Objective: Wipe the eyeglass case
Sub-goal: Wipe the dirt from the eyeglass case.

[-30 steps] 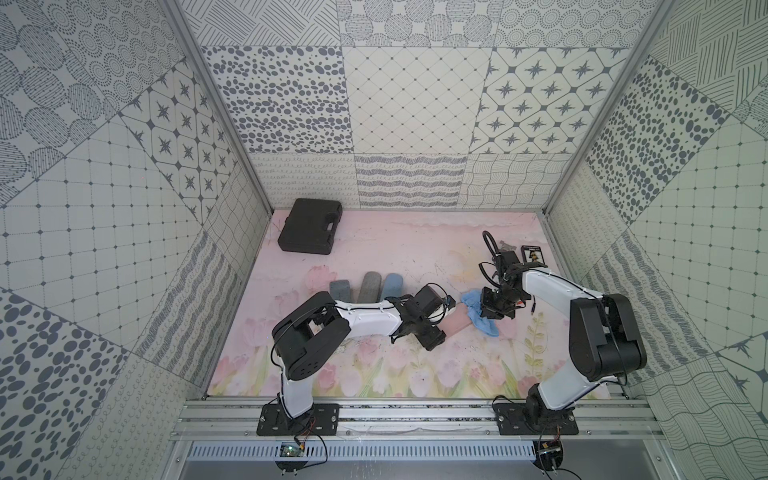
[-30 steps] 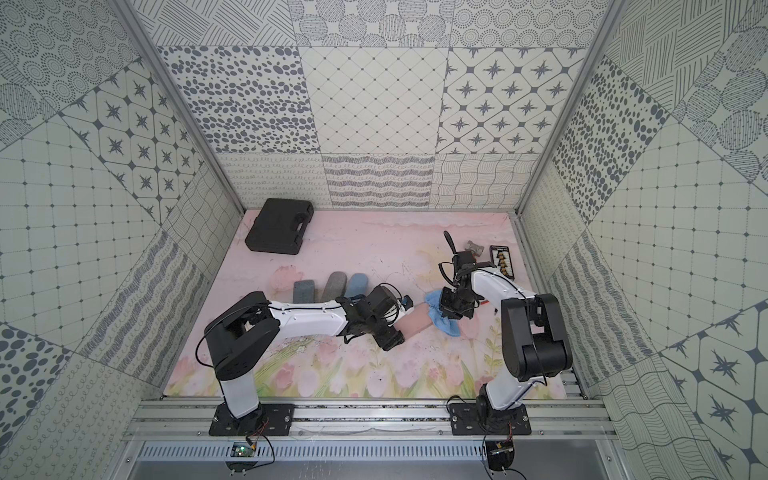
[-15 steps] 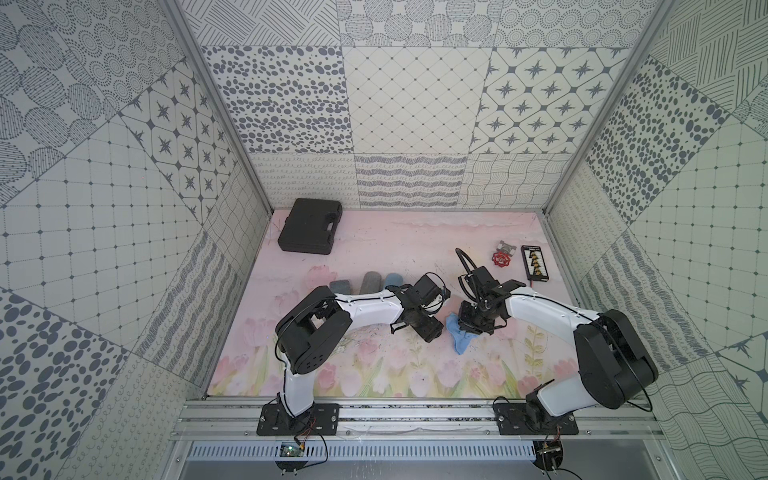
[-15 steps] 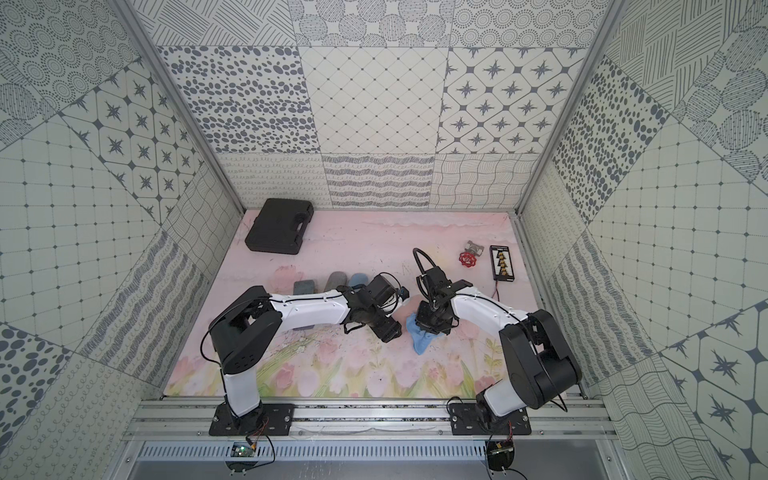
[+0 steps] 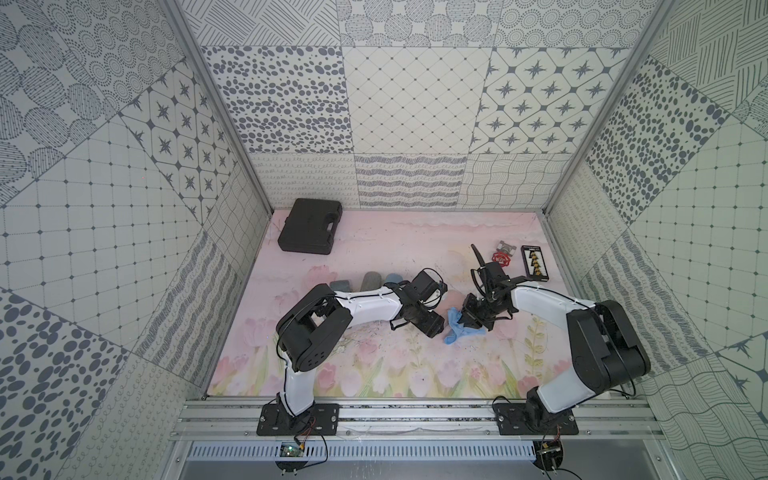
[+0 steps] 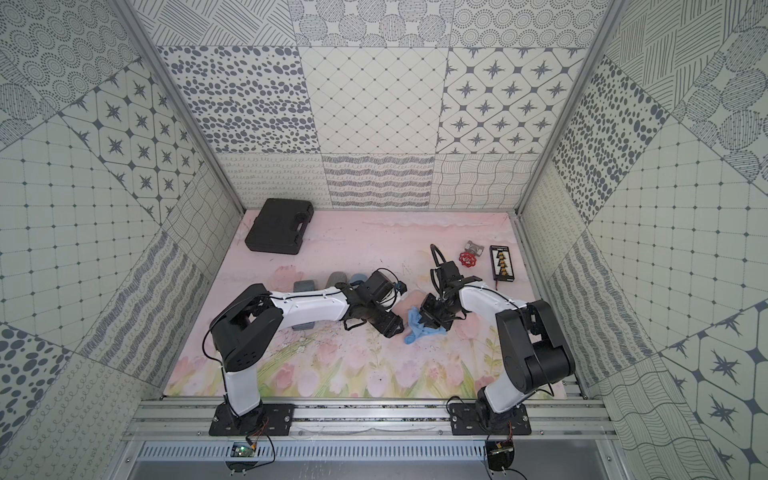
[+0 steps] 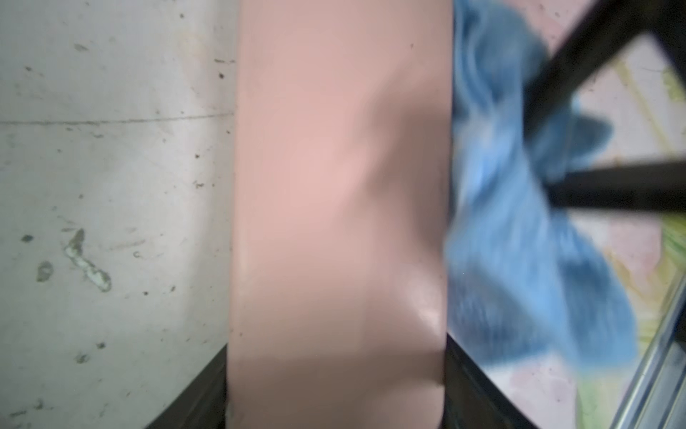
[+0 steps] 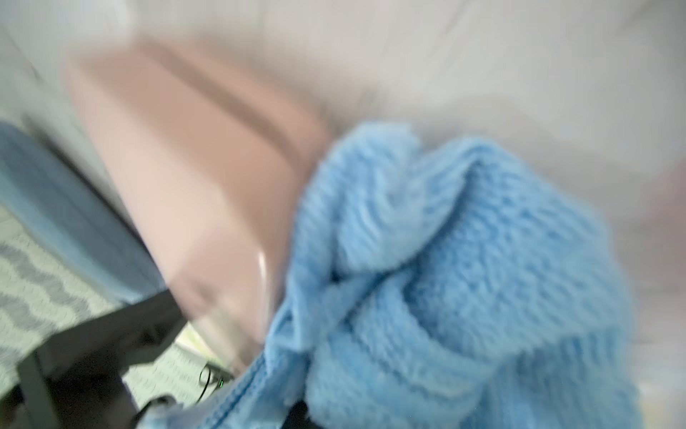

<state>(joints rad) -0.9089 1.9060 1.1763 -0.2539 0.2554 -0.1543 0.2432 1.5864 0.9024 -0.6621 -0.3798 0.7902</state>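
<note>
1. Sweeping the blue cloth (image 5: 457, 330) along the eyeglass case (image 7: 334, 185), the right fingers (image 5: 473, 316) stay clamped shut on the bunched fabric; the cloth now presses the case's side, just beside the left fingers (image 7: 204, 405).
2. The left fingers grip the pink case across its width, near the middle of the table (image 5: 374, 237).
3. A second ago the cloth sat at the case's far end; it has since travelled the exposed length, so one wiping pass looks done.
</note>
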